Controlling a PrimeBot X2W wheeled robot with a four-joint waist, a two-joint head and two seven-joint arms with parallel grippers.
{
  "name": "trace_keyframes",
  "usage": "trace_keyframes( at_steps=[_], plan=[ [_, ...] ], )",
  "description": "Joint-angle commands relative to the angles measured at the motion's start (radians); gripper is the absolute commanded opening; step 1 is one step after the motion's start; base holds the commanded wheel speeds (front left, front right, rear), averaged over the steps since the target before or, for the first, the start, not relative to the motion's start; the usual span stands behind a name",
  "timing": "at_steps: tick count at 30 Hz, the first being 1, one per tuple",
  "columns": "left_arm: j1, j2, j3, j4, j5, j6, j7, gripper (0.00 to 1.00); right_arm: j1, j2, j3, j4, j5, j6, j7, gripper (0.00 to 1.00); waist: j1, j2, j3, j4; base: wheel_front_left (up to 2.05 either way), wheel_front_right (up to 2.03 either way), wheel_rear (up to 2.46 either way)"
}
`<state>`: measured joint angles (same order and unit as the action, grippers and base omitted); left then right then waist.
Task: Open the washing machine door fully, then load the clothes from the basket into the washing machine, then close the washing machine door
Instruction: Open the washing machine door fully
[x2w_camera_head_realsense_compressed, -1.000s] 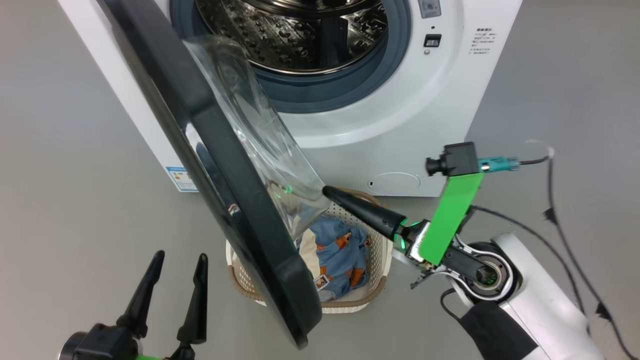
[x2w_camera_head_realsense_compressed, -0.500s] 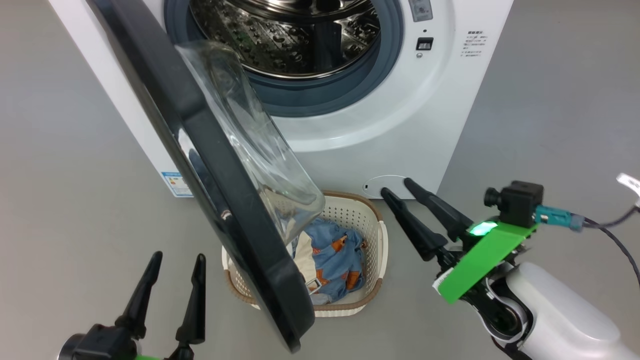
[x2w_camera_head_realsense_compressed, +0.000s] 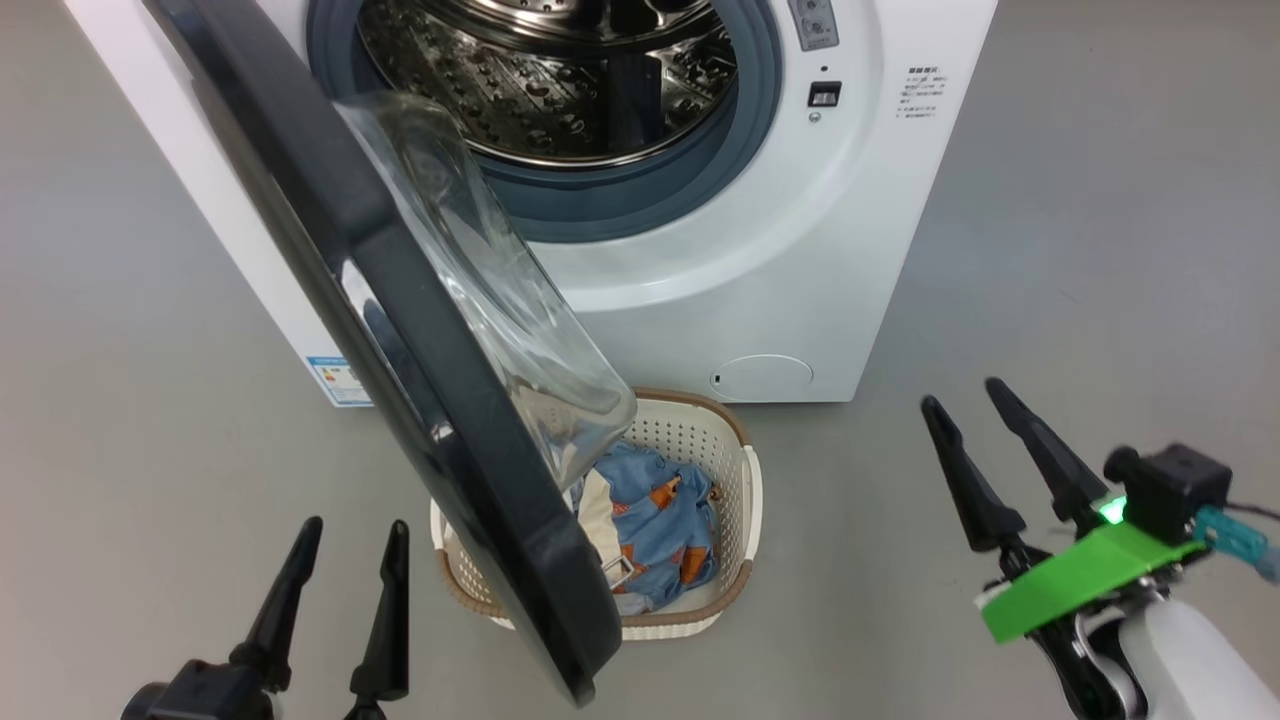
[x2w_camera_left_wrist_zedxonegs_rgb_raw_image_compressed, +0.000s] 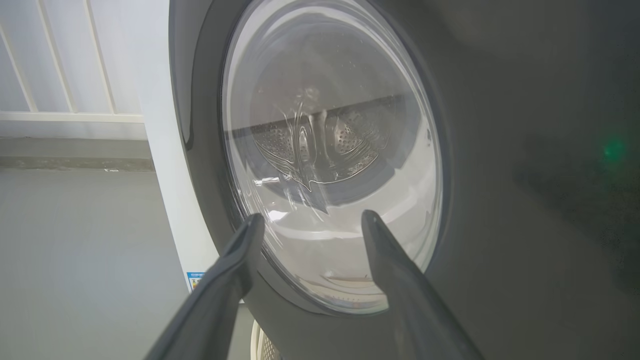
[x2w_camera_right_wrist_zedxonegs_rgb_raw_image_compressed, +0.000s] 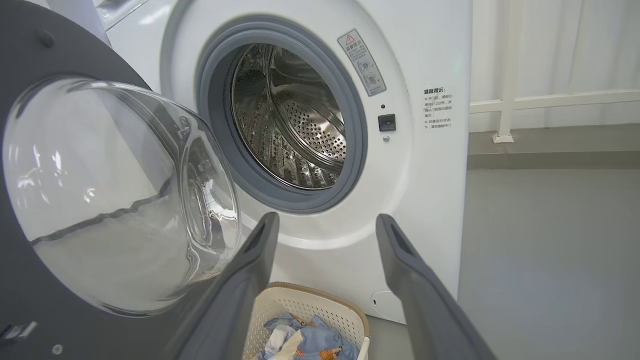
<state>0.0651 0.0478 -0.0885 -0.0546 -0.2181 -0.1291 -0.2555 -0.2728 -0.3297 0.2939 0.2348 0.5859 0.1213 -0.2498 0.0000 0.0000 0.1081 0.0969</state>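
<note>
The white washing machine (x2w_camera_head_realsense_compressed: 700, 290) stands open, its steel drum (x2w_camera_head_realsense_compressed: 540, 70) showing. Its black washing machine door (x2w_camera_head_realsense_compressed: 400, 330) hangs partly swung out over the basket (x2w_camera_head_realsense_compressed: 740, 490), glass bowl (x2w_camera_head_realsense_compressed: 490, 300) facing the drum. Light blue clothes (x2w_camera_head_realsense_compressed: 655, 525) with orange print lie in the cream basket on the floor. My right gripper (x2w_camera_head_realsense_compressed: 960, 392) is open and holds nothing, low at the right, apart from the basket and door. My left gripper (x2w_camera_head_realsense_compressed: 355, 528) is open at the lower left, outside the door (x2w_camera_left_wrist_zedxonegs_rgb_raw_image_compressed: 500, 150). In the right wrist view the drum (x2w_camera_right_wrist_zedxonegs_rgb_raw_image_compressed: 290, 115), basket (x2w_camera_right_wrist_zedxonegs_rgb_raw_image_compressed: 310, 305) and clothes (x2w_camera_right_wrist_zedxonegs_rgb_raw_image_compressed: 305, 342) show ahead.
Grey floor (x2w_camera_head_realsense_compressed: 1080, 250) lies around the machine. A white railing (x2w_camera_right_wrist_zedxonegs_rgb_raw_image_compressed: 550, 100) stands behind it at the right. A blue label (x2w_camera_head_realsense_compressed: 337, 380) sits low on the machine's left side, a round flap (x2w_camera_head_realsense_compressed: 765, 375) low on its front.
My right gripper went from shut at the door's glass bowl to open, and drew back right and down, away from the door. The head camera shifted a little.
</note>
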Motion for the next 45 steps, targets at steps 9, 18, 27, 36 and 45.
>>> trace_keyframes(
  at_steps=[9,18,27,36,45],
  plan=[
    [-0.024,0.003,0.037,-0.019,-0.004,-0.002,-0.006,1.00,0.141,0.083,-0.167,-0.108,-0.212,0.009,-0.012,1.00,0.0000,0.0000,0.019,-0.007,0.00,0.00,0.00],
    [-0.026,0.003,0.042,-0.018,-0.003,-0.002,-0.006,1.00,0.254,0.155,-0.316,-0.175,-0.293,0.009,-0.012,1.00,0.0000,0.0000,0.024,-0.004,0.00,0.00,0.00],
    [-0.019,0.003,0.050,-0.017,0.000,-0.002,-0.006,1.00,0.331,0.196,-0.390,-0.190,-0.341,0.009,-0.012,1.00,0.0000,0.0000,0.017,-0.015,0.00,0.00,0.00],
    [-0.004,0.003,0.067,-0.014,0.003,-0.002,-0.006,1.00,0.366,0.233,-0.399,-0.185,-0.350,0.009,-0.012,1.00,0.0000,0.0000,-0.001,-0.039,0.00,0.00,0.00],
    [0.001,0.004,0.079,-0.009,0.006,-0.002,-0.006,1.00,0.378,0.243,-0.389,-0.184,-0.349,0.009,-0.012,1.00,0.0000,0.0000,-0.016,-0.060,0.00,0.00,0.00]
  ],
)
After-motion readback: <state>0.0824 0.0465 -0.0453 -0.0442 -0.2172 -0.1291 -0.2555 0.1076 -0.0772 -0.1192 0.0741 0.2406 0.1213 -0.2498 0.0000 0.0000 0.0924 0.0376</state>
